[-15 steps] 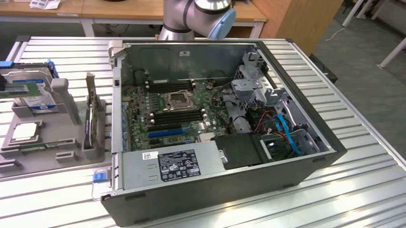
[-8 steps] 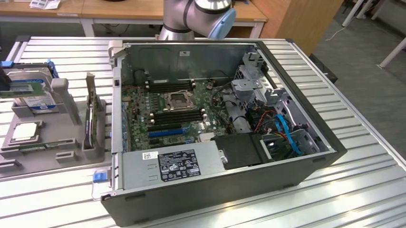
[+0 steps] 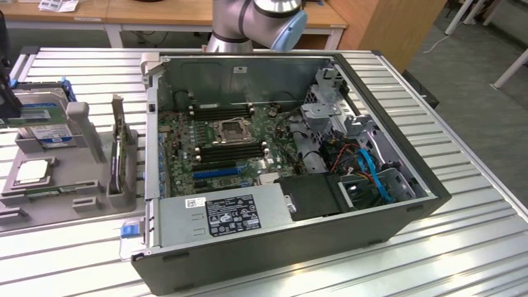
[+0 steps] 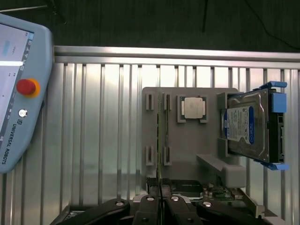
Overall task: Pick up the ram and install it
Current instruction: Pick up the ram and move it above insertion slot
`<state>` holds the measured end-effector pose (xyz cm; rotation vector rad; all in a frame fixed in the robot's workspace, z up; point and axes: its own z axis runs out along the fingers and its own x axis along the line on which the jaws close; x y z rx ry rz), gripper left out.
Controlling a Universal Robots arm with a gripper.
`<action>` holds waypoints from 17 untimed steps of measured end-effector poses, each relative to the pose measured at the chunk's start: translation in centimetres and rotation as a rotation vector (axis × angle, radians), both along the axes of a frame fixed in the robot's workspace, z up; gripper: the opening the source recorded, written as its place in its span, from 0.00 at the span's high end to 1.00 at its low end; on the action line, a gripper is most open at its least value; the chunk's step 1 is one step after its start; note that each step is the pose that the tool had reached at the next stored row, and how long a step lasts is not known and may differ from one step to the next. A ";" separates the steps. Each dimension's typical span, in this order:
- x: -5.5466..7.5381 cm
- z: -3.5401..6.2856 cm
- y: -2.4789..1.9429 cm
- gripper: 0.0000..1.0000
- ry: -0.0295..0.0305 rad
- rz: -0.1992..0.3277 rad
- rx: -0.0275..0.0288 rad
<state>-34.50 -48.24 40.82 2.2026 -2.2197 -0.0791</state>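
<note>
While the gripper (image 4: 159, 199) hung over the grey holder tray (image 4: 187, 150) with its fingers pinched together, the ram (image 4: 162, 136) was held between them. It hung above the tray, outside the open computer case (image 3: 330, 260).

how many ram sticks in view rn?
2. One is in the gripper, the other stands on edge in the grey tray's slotted holders, beside the CPU. The motherboard slots look empty, though a seated stick might be hard to spot.
</note>
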 end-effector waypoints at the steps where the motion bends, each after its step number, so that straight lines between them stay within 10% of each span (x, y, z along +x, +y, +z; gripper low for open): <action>1: 0.1 0.00 0.00 0.89 0.0000 0.000 0.0000; 17: 1.4 0.00 0.00 0.89 0.0000 0.000 0.0001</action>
